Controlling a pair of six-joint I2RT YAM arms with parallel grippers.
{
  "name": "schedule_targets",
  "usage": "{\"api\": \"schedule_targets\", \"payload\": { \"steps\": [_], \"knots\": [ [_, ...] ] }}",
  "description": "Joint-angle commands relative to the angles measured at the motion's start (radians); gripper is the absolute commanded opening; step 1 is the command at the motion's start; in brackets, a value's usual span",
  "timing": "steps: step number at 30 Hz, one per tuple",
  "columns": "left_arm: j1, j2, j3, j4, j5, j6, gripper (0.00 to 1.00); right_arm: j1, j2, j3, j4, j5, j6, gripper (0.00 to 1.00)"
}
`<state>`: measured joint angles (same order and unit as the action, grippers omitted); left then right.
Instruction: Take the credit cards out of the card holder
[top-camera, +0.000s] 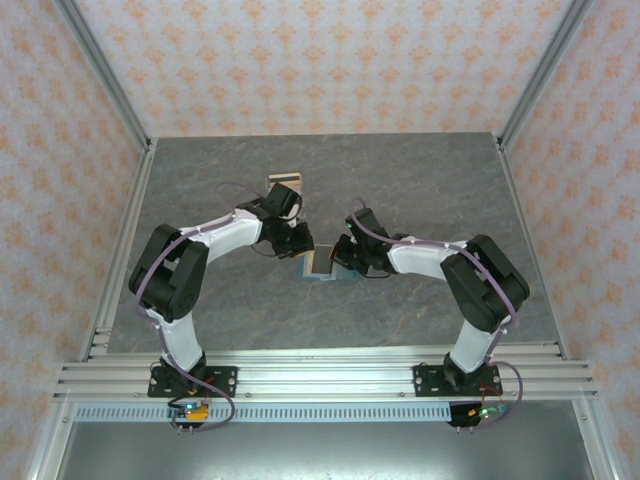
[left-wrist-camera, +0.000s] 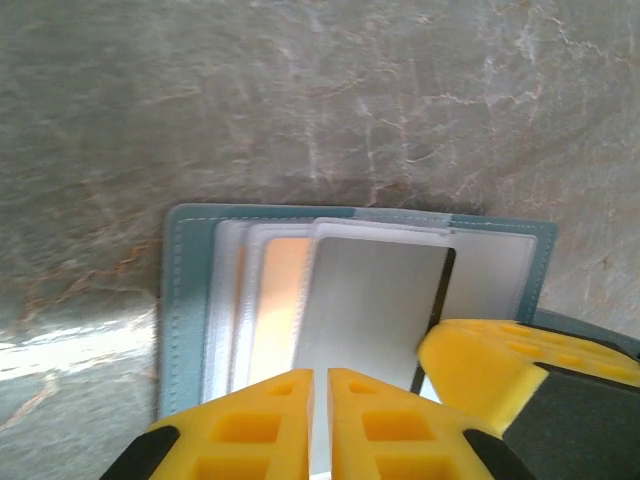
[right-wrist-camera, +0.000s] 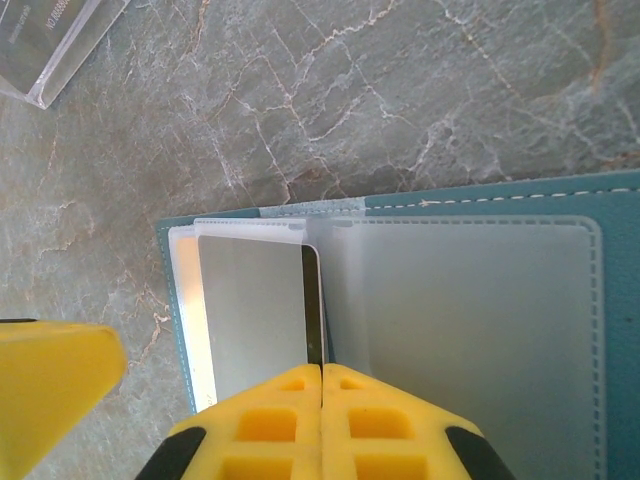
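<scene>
Left gripper (left-wrist-camera: 321, 385) nearest the lens: yellow fingers drawn almost together, still closing above a pale grey card (left-wrist-camera: 375, 300), nothing gripped yet. Right gripper (right-wrist-camera: 321, 375) fully closed, nothing between the fingers, tips down by the centre crease of the card holder (right-wrist-camera: 480, 195). Likely pinning it.

Card holder open and flat at mid-bench (left-wrist-camera: 250, 100), between the two grippers. Left panel loaded: grey card in front, a tan-orange card (left-wrist-camera: 280, 290) tucked behind it, more white edges behind that. Right panel a frosted pocket, apparently vacant.

Step in hand, by judgement: moving in to draw the front card out while the holder is held down.

- Pull straight along the pocket, low and flat. No twist.
- Keep the right tips on the holder's panel, off the card. Cannot tell whether they also bear on the card's dark edge; if so, expect binding.
- Thin edge to grip: slip likely on a fast pull.
- Watch for the tan-orange card riding along.
</scene>
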<state>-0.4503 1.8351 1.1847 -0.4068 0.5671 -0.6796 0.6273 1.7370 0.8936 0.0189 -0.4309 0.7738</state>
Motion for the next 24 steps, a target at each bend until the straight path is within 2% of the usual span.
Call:
{"api": "schedule_targets", "payload": {
  "steps": [1,6,13,24],
  "knots": [
    [-0.017,0.049,0.043,-0.024,0.026,0.033,0.12,-0.001,0.012,-0.007,-0.008,0.004,-0.019,0.05],
    [-0.025,0.103,0.058,-0.030,0.016,0.035,0.11,-0.003,-0.018,-0.056,0.093,-0.023,-0.017,0.08],
    [-0.023,0.136,0.036,-0.079,-0.075,0.025,0.09,-0.017,-0.024,-0.086,0.145,-0.058,0.022,0.11],
    [-0.023,0.130,-0.033,-0.064,-0.117,0.002,0.06,-0.021,-0.008,-0.095,0.160,-0.059,0.058,0.14]
  ]
}}
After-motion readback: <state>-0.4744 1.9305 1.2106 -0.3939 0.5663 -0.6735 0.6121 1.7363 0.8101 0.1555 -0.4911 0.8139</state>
